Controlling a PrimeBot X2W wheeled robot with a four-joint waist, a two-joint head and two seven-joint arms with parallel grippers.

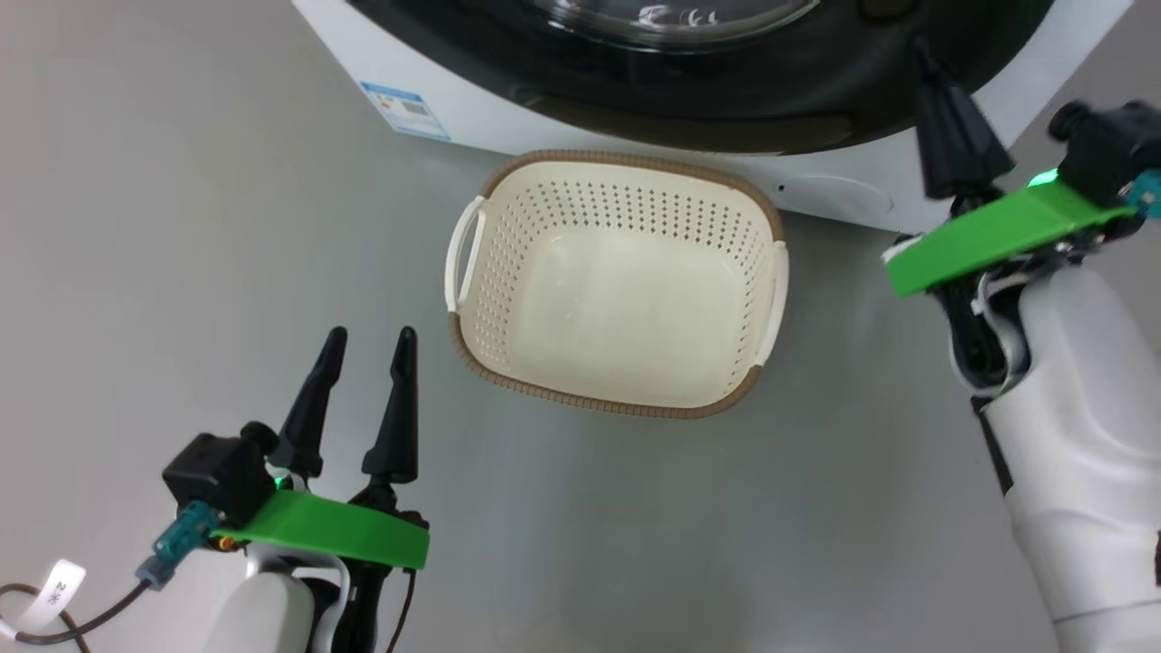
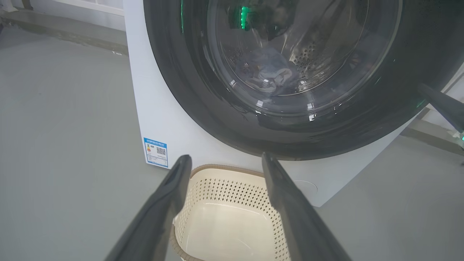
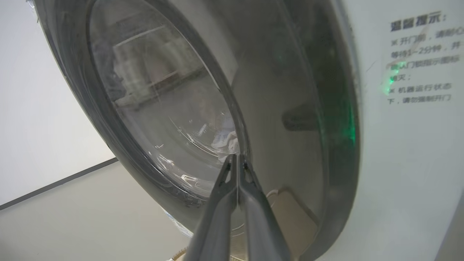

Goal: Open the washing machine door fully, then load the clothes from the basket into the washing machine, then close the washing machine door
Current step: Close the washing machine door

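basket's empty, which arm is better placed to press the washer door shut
Right. The right gripper, shut, has its tips at the black rim of the washing machine door. The left gripper hangs open, low beside the basket, away from it. I cannot tell if the door is latched.

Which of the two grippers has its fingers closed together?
The right gripper: its fingers meet along their length, pointing at the door. The left gripper has its fingers spread apart, beside the basket.
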